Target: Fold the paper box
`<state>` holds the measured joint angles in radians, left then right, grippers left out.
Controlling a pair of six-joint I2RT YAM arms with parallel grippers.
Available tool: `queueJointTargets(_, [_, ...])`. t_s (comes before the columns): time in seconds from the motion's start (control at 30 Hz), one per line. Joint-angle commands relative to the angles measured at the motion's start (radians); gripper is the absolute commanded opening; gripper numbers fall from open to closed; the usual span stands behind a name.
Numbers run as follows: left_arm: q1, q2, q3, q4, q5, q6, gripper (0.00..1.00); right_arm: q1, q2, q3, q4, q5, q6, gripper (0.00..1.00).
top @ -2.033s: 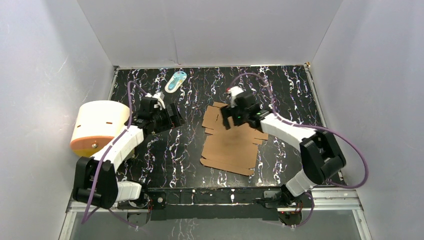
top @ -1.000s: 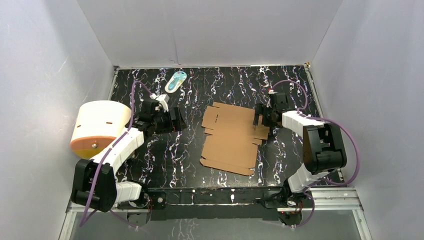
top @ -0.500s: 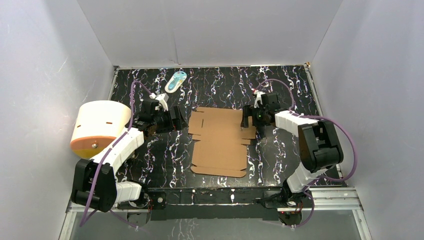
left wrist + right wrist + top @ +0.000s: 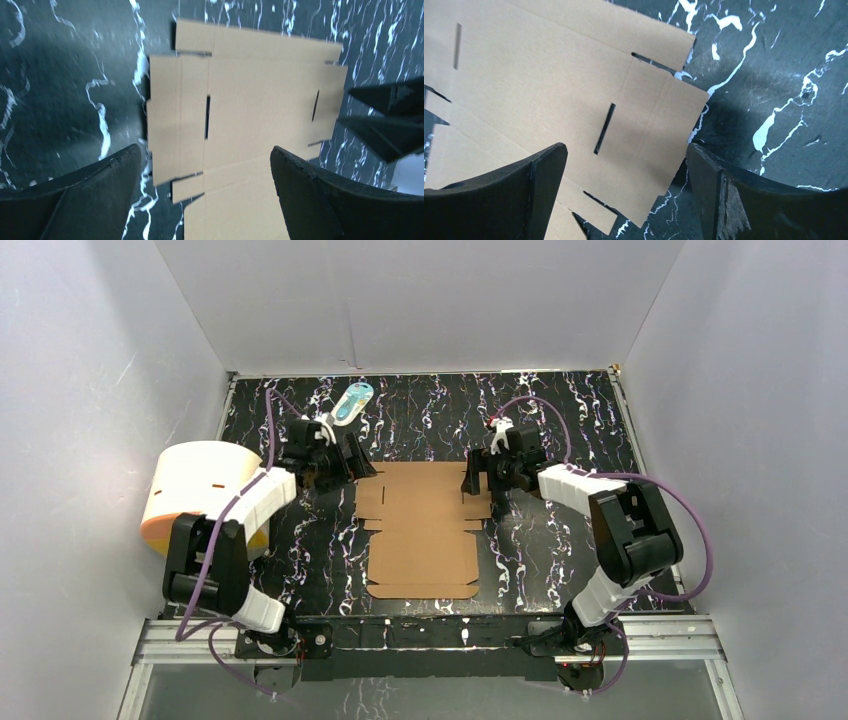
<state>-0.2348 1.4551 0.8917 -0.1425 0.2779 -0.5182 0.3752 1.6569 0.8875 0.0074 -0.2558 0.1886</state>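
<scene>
The paper box point(image 4: 420, 525) lies flat and unfolded on the black marbled table point(image 4: 560, 420), a brown die-cut sheet with slots and side flaps, its long axis running from the near edge toward the back.

The left gripper point(image 4: 352, 462) sits at the box's far-left corner. In the left wrist view its jaws are spread wide and hold nothing point(image 4: 204, 149). One finger is over the bare table just outside the box's left flap and the other is over the cardboard point(image 4: 240, 125), so the flap's edge lies inside the gap.

The right gripper point(image 4: 480, 483) sits at the box's far-right corner, also wide open and empty point(image 4: 625, 147). It straddles the right flap of the box point(image 4: 549, 100), one finger over cardboard and the other over the table beside the flap. Whether any fingertip touches the sheet cannot be told.

A white-and-orange cylinder point(image 4: 195, 495) stands well to the left of the box, partly behind the left arm. A small teal-white packet point(image 4: 351, 402) lies beyond the box's far-left corner, near the left gripper but apart from it. Neither touches the box.

The left arm bends at an elbow left of the box, by the cylinder, its forearm angled in toward the box. The right arm folds at an elbow right of the box, its forearm pointing back toward the box's far-right corner. Purple cables point(image 4: 690, 540) loop off both arms.
</scene>
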Motion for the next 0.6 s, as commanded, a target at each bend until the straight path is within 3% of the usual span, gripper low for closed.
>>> queueJointTargets(0.0, [0.053, 0.078, 0.120, -0.015, 0.074, -0.002, 0.98, -0.001, -0.087, 0.007, 0.112, 0.006, 0.049, 0.99])
queueJointTargets(0.17, [0.060, 0.179, 0.225, -0.021, 0.084, 0.011, 0.98, -0.003, -0.081, 0.037, 0.098, 0.102, 0.051, 0.99])
queueJointTargets(0.33, [0.064, 0.309, 0.305, -0.039, 0.136, 0.013, 0.98, -0.001, -0.054, 0.062, 0.149, -0.015, 0.072, 0.99])
queueJointTargets(0.57, [0.065, 0.409, 0.357, -0.038, 0.170, 0.033, 0.98, -0.002, -0.036, 0.055, 0.227, -0.065, 0.085, 0.99])
